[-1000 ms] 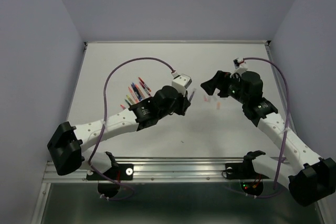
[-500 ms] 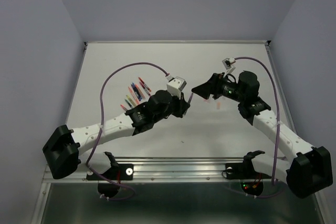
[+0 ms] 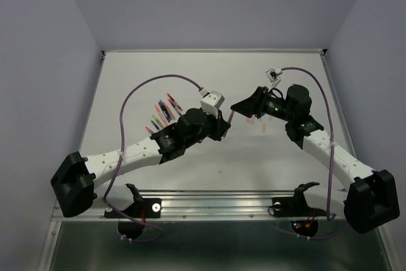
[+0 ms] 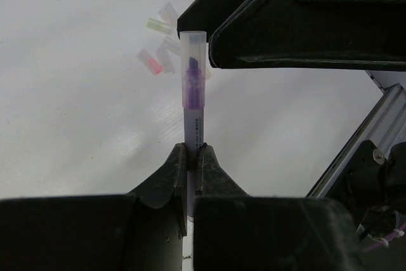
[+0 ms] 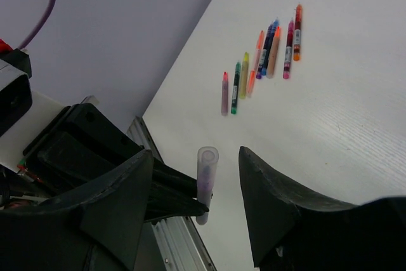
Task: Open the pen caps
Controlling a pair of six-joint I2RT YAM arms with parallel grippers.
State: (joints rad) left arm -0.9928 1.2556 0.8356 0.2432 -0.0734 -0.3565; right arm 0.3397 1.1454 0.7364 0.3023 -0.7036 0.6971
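Note:
My left gripper (image 4: pixel 193 150) is shut on the white barrel of a purple pen (image 4: pixel 193 115) and holds it above the table. The pen's clear cap (image 4: pixel 192 46) is on its tip. In the right wrist view that cap (image 5: pixel 207 163) stands between the fingers of my right gripper (image 5: pixel 196 152), which is open, with a gap on each side of the cap. From above, the left gripper (image 3: pixel 223 126) and right gripper (image 3: pixel 238 107) meet at the pen (image 3: pixel 230 117). Several other pens (image 3: pixel 162 112) lie in a row at the left, also visible as the row of pens (image 5: pixel 266 55).
Several loose clear caps with coloured ends (image 4: pixel 155 61) lie on the white table under the held pen, and they show as loose caps (image 3: pixel 257 120) right of centre from above. The table's metal front rail (image 3: pixel 216 204) runs along the near edge.
My right gripper has moved left to the tip of the held pen and its jaws have narrowed around the cap. The left arm has shifted slightly, still holding the pen.

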